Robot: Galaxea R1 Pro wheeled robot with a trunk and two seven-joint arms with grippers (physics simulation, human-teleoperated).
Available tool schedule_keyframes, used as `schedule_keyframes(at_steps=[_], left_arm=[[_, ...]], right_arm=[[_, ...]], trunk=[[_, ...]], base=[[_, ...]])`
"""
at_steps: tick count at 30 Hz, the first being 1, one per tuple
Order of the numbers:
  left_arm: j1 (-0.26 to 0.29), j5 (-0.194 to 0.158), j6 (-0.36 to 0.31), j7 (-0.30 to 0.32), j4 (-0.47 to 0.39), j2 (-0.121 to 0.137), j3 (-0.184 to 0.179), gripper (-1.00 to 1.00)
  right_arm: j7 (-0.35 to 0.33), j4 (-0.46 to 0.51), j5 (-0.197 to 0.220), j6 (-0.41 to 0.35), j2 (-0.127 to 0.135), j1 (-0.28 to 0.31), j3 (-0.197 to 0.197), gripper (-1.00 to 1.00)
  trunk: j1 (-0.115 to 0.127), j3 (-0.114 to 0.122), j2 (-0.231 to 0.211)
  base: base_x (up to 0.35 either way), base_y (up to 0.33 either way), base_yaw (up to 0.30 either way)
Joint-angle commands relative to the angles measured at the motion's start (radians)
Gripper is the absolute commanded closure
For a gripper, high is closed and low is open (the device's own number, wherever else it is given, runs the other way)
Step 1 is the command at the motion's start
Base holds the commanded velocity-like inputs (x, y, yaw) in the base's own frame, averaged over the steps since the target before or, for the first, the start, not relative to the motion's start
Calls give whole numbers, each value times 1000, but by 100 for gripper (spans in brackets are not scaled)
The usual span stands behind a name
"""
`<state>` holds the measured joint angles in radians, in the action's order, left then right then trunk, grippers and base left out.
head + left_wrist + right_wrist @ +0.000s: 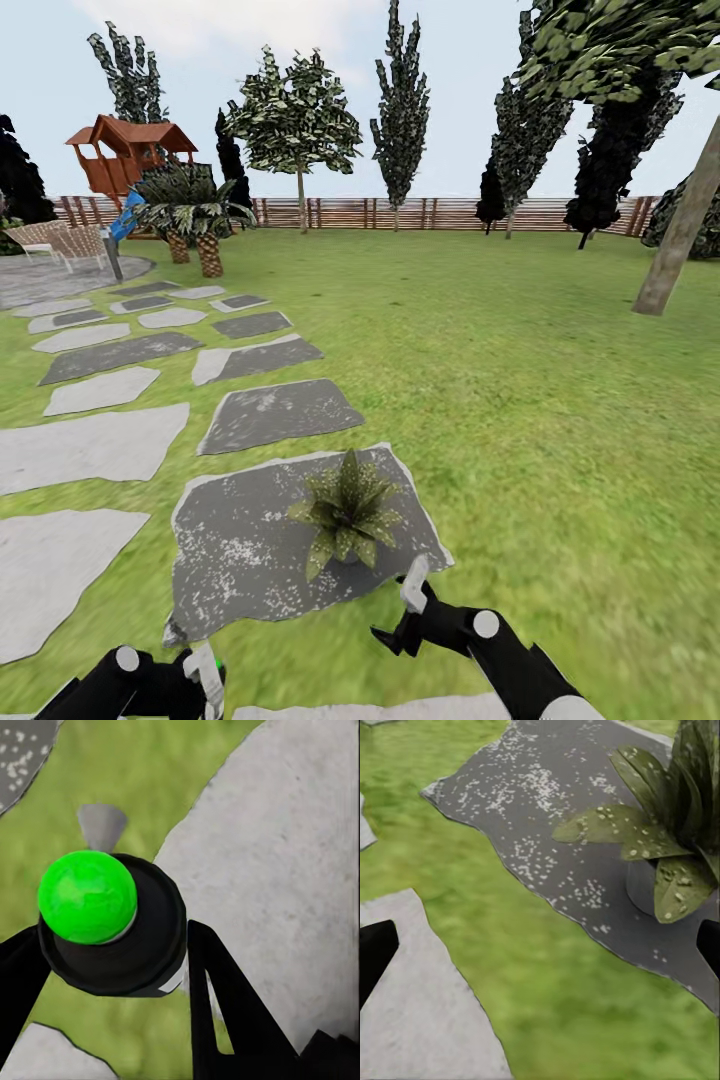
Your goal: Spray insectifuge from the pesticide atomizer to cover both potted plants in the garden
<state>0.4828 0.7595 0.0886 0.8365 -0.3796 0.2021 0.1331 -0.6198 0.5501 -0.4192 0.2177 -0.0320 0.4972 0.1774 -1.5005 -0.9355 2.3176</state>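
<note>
One potted plant [347, 513], a low rosette of speckled pointed leaves in a small grey pot, stands on a dark grey stepping stone [240, 540] just ahead of me. The right wrist view shows the same potted plant [664, 840] close up. My right gripper [405, 612] hovers open near that stone's front edge, a little short of the plant, and its finger ends sit wide apart as the right gripper [540, 945] looks down on grass. Low at the left, my left gripper [200, 682] is shut on the pesticide atomizer [112, 922], a dark bottle with a bright green round end facing the camera.
A path of light and dark stepping stones [100, 445] runs away to the left toward a paved circle [50, 278] with a grey bollard lamp [110, 255]. Palms [195, 215] and a wooden playhouse [125, 150] stand behind. Open lawn [520, 380] lies to the right, with a leaning trunk [680, 235] and a fence [420, 213].
</note>
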Motion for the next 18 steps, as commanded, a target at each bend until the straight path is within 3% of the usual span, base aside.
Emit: schedule_keyframes(at_steps=[1, 4, 5, 6, 11, 13, 15, 18], left_arm=[[1, 12, 9, 30, -5, -1, -15, 100], [2, 12, 4, 61, -41, -4, -76, 100], [2, 13, 0, 66, -59, -13, -99, 100], [2, 15, -2, 71, -75, -28, -117, 100], [6, 15, -7, 98, -141, -52, -131, 100], [24, 22, -10, 110, -156, -79, -141, 100], [41, 68, -39, 115, -161, -115, -176, 100], [53, 94, -66, 117, -162, -152, -187, 100]], right_arm=[[-34, 0, -12, 6, -2, 3, -1, -100], [-65, 1, -14, 5, -4, 10, 4, -100], [-76, 1, -27, 4, -5, 20, 24, -100], [-88, 1, -45, 3, -8, 33, 54, 100], [-114, 0, -67, 2, -11, 51, 79, 100], [-144, 1, -68, 1, -12, 56, 80, 100], [-183, 2, -74, -24, -14, 66, 82, 100], [-238, 5, -98, -52, -14, 77, 82, 100]], trunk=[[0, -1, 0], [0, -1, 0], [0, -1, 0], [0, -1, 0], [0, -1, 0], [0, -1, 0], [0, -1, 0], [0, -1, 0]], base=[[0, 0, 0], [0, 0, 0], [0, 0, 0], [0, 0, 0], [0, 0, 0], [0, 0, 0], [0, 0, 0], [0, 0, 0]])
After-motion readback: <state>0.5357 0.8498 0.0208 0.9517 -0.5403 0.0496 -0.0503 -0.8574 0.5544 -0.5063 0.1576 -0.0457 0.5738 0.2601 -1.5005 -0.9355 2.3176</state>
